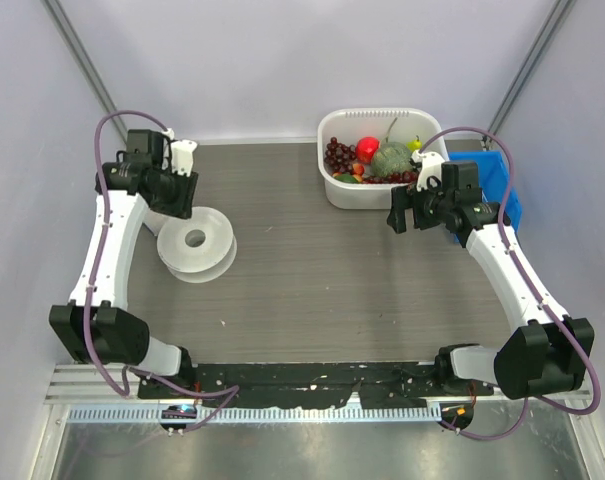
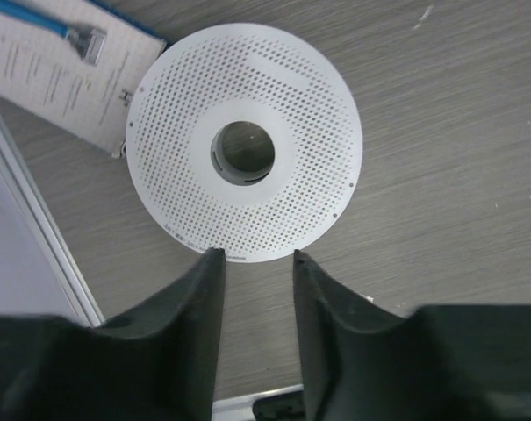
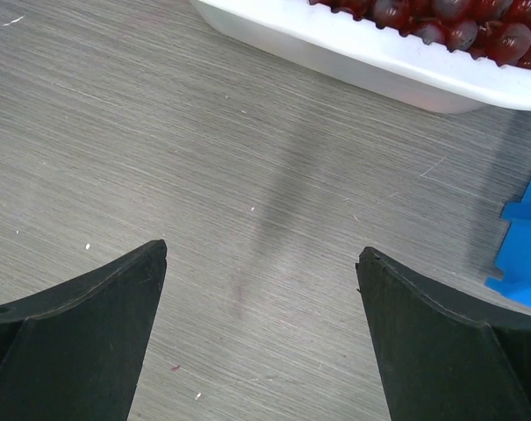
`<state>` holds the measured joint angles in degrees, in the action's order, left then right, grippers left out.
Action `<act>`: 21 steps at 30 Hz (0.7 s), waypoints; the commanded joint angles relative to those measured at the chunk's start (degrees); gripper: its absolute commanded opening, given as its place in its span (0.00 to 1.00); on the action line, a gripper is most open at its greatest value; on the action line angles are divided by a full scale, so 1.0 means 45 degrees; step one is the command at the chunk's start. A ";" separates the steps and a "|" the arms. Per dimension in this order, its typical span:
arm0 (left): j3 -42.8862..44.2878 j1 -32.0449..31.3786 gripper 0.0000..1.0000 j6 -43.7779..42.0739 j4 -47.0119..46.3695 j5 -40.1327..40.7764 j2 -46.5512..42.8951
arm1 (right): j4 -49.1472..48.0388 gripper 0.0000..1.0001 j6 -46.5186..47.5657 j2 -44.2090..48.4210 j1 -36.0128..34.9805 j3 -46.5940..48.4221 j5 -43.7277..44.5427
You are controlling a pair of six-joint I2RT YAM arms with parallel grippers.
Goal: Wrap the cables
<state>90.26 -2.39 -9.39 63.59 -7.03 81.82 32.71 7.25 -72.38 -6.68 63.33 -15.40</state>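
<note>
Stretching across most of the top view, the tabletop (image 1: 312, 290) is a grey-brown wood-grain surface dotted with a few pale specks. Pale lavender-grey walls (image 1: 282, 60) close it in on three sides, with slanting metal struts in the far corners. Along the near edge run a black plate and a ribbed aluminium rail where both arm bases sit.

On the left, a translucent white perforated spool (image 2: 300, 149) lies flat on the tabletop. The left jaws hang well above it, partly apart with nothing between them. A white printed sheet (image 2: 54, 70) lies beside the spool, close to the wall.

At the far right stands a white tub (image 1: 382, 197) of grapes and other produce, with a blue bin (image 1: 504, 195) just beside it. The right jaws are spread wide and empty over bare tabletop near the tub.

The cable can be made out on the printed sheet in the left wrist view.
</note>
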 commanded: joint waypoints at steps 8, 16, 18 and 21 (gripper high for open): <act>-0.0270 0.0395 0.00 -0.3789 -0.0653 0.2576 0.1797 | 0.0017 0.95 0.0226 0.0323 0.0038 0.0009 -0.0075; -0.1872 0.0356 0.00 -0.5374 -0.2100 0.2460 0.2617 | 0.0075 0.94 0.0284 0.0206 -0.0001 -0.0011 0.0082; -0.2126 0.0337 0.00 -0.5452 -0.2391 0.2402 0.2949 | 0.0094 0.94 0.0304 0.0186 0.0019 -0.0030 0.0102; -0.2692 0.0337 0.00 -0.5531 -0.3386 0.2304 0.3067 | 0.0075 0.94 0.0284 0.0147 0.0000 -0.0050 0.0102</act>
<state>80.40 -0.84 -31.75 55.44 3.64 95.39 33.47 7.70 -72.36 -6.63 63.22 -15.31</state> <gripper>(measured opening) 0.010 0.945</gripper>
